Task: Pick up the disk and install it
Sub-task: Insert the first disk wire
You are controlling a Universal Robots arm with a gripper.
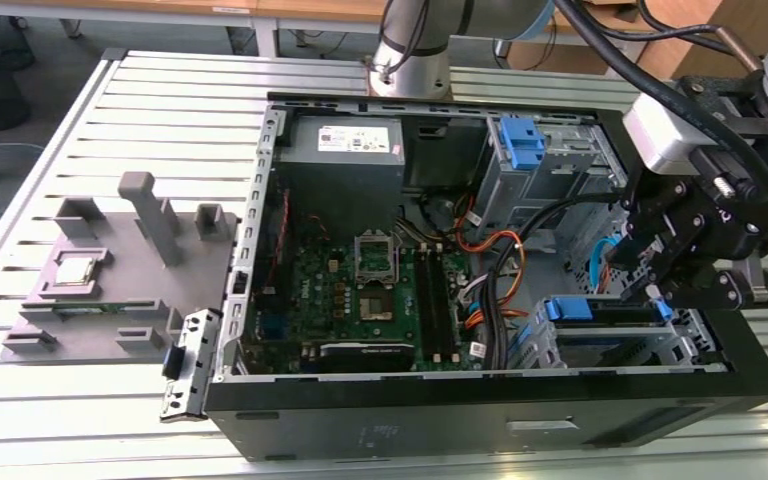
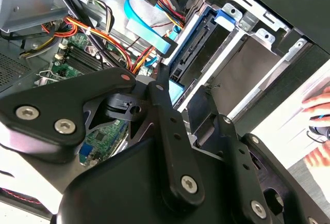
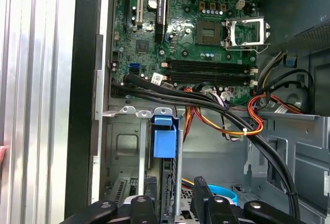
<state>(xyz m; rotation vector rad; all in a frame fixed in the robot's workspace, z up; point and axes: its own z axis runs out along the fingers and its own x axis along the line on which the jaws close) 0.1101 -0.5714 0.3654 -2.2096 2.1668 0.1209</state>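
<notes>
the hand (image 1: 654, 293) hangs at a drive cage (image 1: 624, 350) in the open computer case (image 1: 398, 420). the disk (image 1: 582, 310) sits in that cage, blue carrier showing; i cannot tell whether the hand grips it.

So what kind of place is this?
Probably a robotics lab or workshop. A robot arm reaches over an open desktop computer case that sits on a slotted metal table, and office desks stand behind it.
</notes>
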